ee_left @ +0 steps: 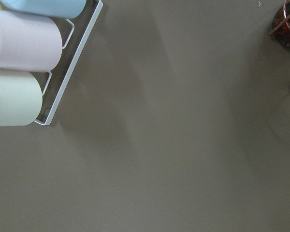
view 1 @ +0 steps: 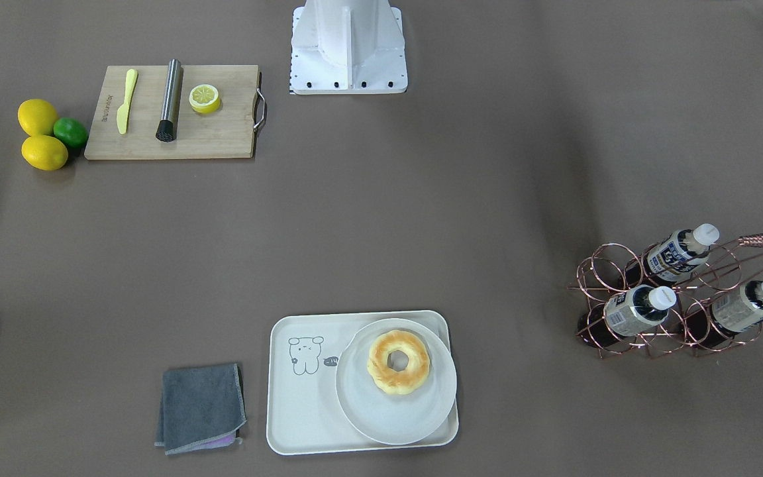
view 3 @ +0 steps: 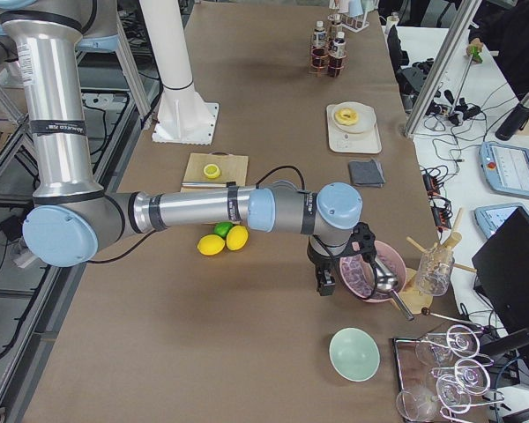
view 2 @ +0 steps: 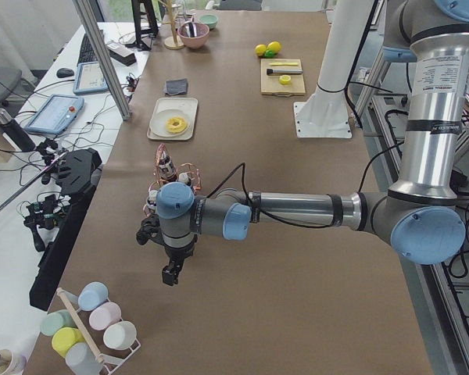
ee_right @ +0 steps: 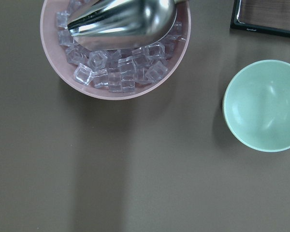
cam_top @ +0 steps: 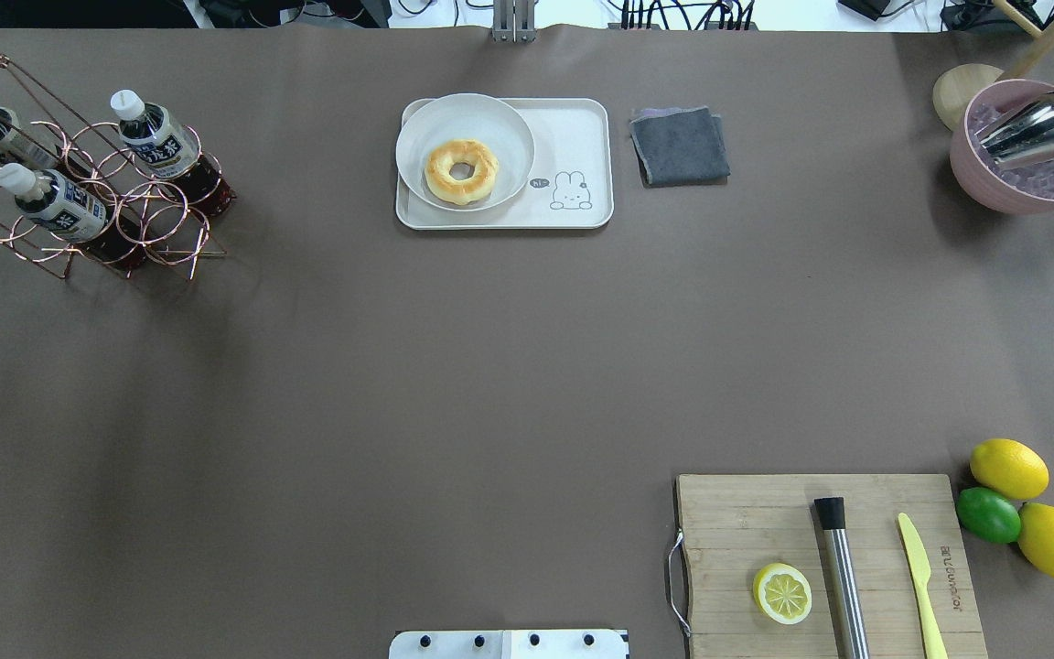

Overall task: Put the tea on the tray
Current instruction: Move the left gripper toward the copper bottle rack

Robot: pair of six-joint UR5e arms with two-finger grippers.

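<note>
Three tea bottles stand in a copper wire rack (view 1: 610,265): one (view 1: 679,252), a second (view 1: 636,310) and a third (view 1: 749,305). They also show in the overhead view (cam_top: 154,137). The cream tray (view 1: 302,411) with the cartoon carries a round white plate with a doughnut (view 1: 398,362) on one half; it also shows in the overhead view (cam_top: 573,137). My left gripper (view 2: 170,273) hangs over bare table just short of the rack; I cannot tell whether it is open or shut. My right gripper (view 3: 326,284) hangs beside the pink ice bowl (view 3: 370,269); I cannot tell its state either.
A grey cloth (view 1: 201,407) lies beside the tray. A cutting board (view 1: 173,112) holds a knife, a steel muddler and half a lemon; lemons and a lime (view 1: 70,132) sit next to it. Pastel cups (ee_left: 19,43) and a mint bowl (ee_right: 263,106) lie at the table's ends.
</note>
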